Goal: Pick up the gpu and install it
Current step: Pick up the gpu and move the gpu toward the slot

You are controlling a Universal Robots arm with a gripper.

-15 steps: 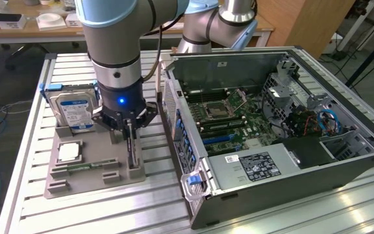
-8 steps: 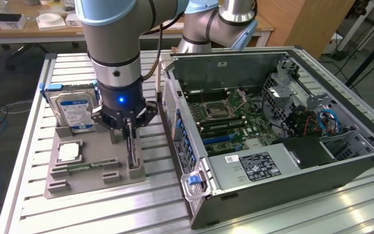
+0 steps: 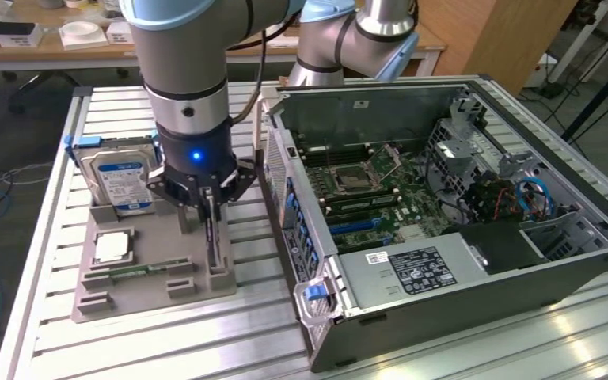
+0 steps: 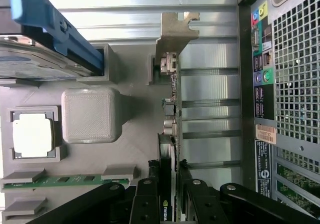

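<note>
Here, in the exterior view, the arm (image 3: 183, 71) comes down vertically over a grey holder tray (image 3: 146, 297). The tray lies on the slatted metal table (image 3: 177, 348), toward the exterior view's left. The gripper (image 3: 211, 207) sits directly over the gpu (image 3: 215, 245). The gpu stands on its long edge in a slot along the side of the tray nearest the computer case (image 3: 557, 261). The case lies open on the exterior view's right, just beside the tray, with the motherboard (image 3: 378, 190) exposed. At the far end of the tray a hard drive (image 3: 119, 178) with a blue-and-white label stands upright. A square silver processor chip (image 3: 112, 247) lies flat nearer, and a memory stick (image 3: 135, 271) lies in a slot just beside it.

In the wrist view, the gpu (image 4: 171, 129) appears edge-on, with its silver bracket (image 4: 175, 34) at the end away from the gripper (image 4: 169, 194). The gripper is clenched on the card: the black fingers (image 4: 146, 199) press against its two faces. The card stands at the edge of the holder tray (image 4: 135, 149), between the tray's grey block and the perforated rear panel of the computer case (image 4: 295, 84). The processor chip (image 4: 32, 136), memory stick (image 4: 65, 180) and hard drive (image 4: 30, 67) lie on the side of the card away from the case.
</note>
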